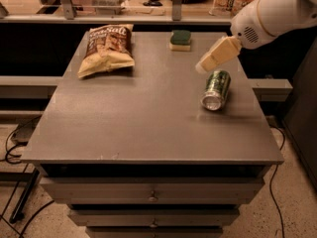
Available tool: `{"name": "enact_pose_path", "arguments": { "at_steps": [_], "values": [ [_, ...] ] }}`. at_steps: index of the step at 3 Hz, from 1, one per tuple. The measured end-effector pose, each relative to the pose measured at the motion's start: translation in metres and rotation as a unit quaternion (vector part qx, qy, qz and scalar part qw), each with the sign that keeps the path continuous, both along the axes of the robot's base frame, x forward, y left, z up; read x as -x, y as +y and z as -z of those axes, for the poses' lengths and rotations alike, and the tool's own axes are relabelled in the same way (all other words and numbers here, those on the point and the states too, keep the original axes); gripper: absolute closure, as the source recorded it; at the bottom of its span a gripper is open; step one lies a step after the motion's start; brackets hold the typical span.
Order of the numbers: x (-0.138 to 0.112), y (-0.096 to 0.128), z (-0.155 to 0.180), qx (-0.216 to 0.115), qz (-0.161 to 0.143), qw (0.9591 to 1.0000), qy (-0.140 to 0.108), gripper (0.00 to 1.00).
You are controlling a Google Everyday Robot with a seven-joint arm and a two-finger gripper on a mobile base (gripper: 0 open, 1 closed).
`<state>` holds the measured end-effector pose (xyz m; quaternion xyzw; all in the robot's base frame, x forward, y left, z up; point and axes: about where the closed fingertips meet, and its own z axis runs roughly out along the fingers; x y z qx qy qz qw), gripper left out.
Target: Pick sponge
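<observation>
Over the table (138, 113), between can (216, 89) and sponge (181, 39), hangs the tool (203, 66).

The gripper (201, 67) hangs just above the lying green can (216, 89); the sponge (181, 38) sits apart, at the far edge of the counter (138, 120).

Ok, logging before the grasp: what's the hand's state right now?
Hand: empty, but whether it is open or closed cannot be told; it hangs by the can, apart from the sponge.
</observation>
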<state>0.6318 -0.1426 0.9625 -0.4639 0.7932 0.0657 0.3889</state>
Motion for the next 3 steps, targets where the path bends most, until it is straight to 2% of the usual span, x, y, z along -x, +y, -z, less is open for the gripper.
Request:
{"name": "enact_pose_path", "arguments": {
  "at_steps": [1, 2, 3],
  "values": [
    [-0.054, 0.022, 0.023, -0.038, 0.018, 0.9991, 0.011, 0.0],
    [-0.083, 0.029, 0.037, -0.054, 0.033, 0.9979, 0.014, 0.0],
    [-0.112, 0.021, 0.057, -0.064, 0.059, 0.9958, 0.028, 0.0]
  ]
}}
